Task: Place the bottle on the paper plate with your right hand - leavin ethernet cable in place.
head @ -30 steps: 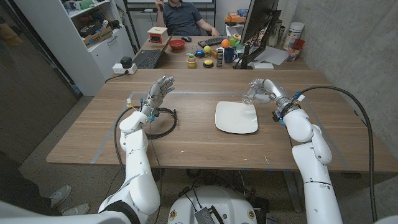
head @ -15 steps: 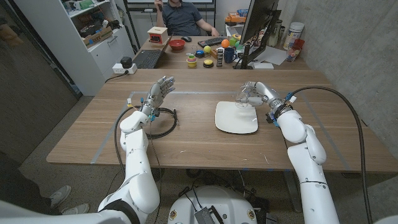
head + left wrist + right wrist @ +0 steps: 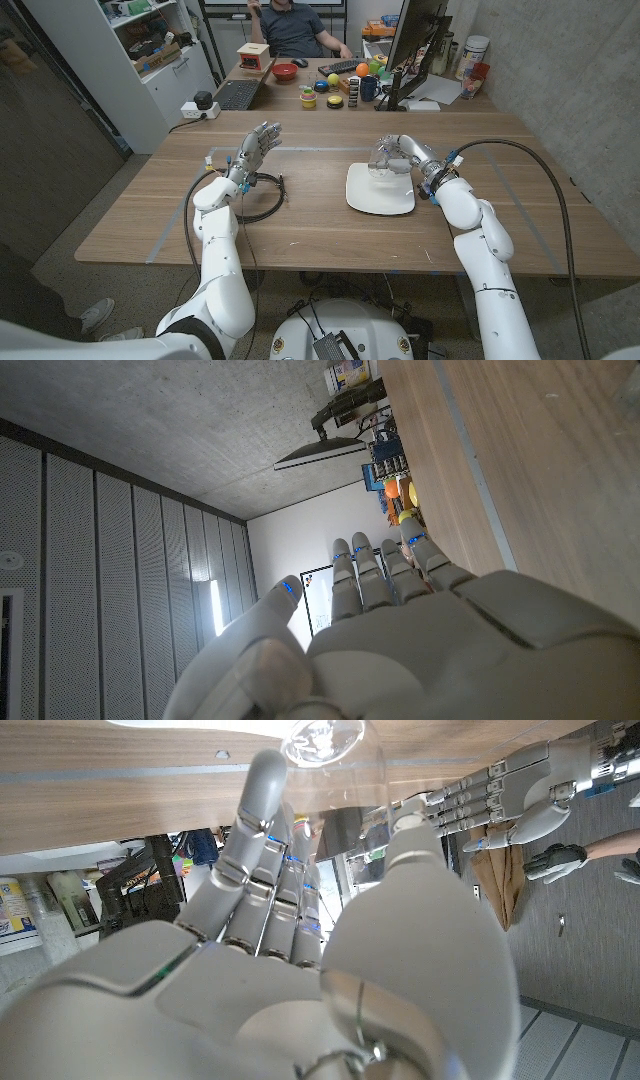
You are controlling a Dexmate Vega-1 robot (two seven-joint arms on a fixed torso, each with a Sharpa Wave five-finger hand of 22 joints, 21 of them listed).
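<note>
The bottle (image 3: 383, 156), clear plastic and hard to read against the table, now hangs over the far edge of the paper plate (image 3: 380, 190); over the last second I have carried it in from beyond the plate's far right corner, so the transport leg looks nearly finished and what remains, as I judge it, is lowering and letting go. My right hand (image 3: 398, 155) wraps it, fingers on one side and thumb on the other, and in the right wrist view the bottle (image 3: 335, 760) stands between those fingers (image 3: 262, 840) with its end toward the wood. I cannot tell whether its base touches the plate yet. Well to the left of the plate, the ethernet cable (image 3: 262, 196) lies coiled and undisturbed, with my left hand (image 3: 255, 150) raised above it, fingers apart and holding nothing, unmoved.
</note>
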